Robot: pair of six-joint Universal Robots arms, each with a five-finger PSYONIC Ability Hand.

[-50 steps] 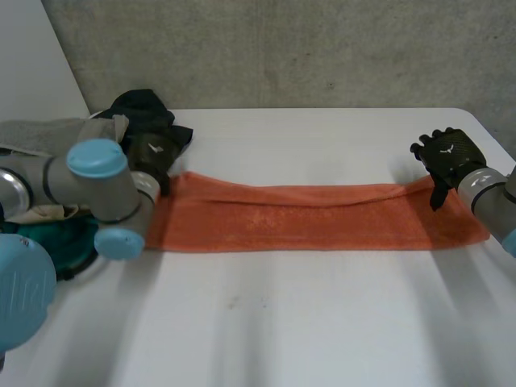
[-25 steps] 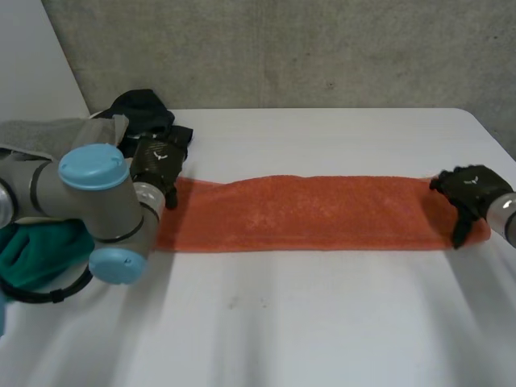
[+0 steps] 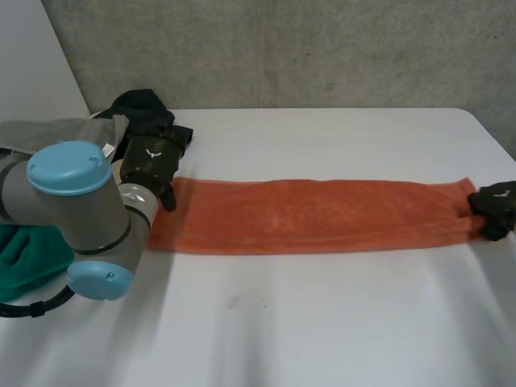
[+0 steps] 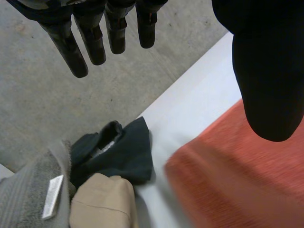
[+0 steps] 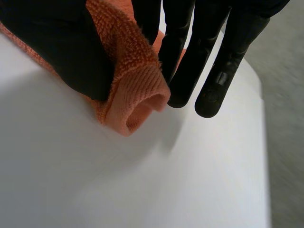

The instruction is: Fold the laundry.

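The orange towel [image 3: 314, 216] lies flat across the worktop [image 3: 322, 322], long axis left-right, in the folding step, I judge; right hand [image 3: 493, 208] pinches its right end, thumb against fingers [image 5: 190, 52]; left hand [image 3: 151, 161] hovers at its left end, fingers [image 4: 95, 42] straight, spread, empty; next, carry the right end over to the left; a dark garment [image 3: 141, 109] lies beyond its left end.

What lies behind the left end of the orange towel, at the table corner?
Behind the orange towel lie a black garment, a grey towel and a beige cloth, heaped together. The left arm hides what else is there.
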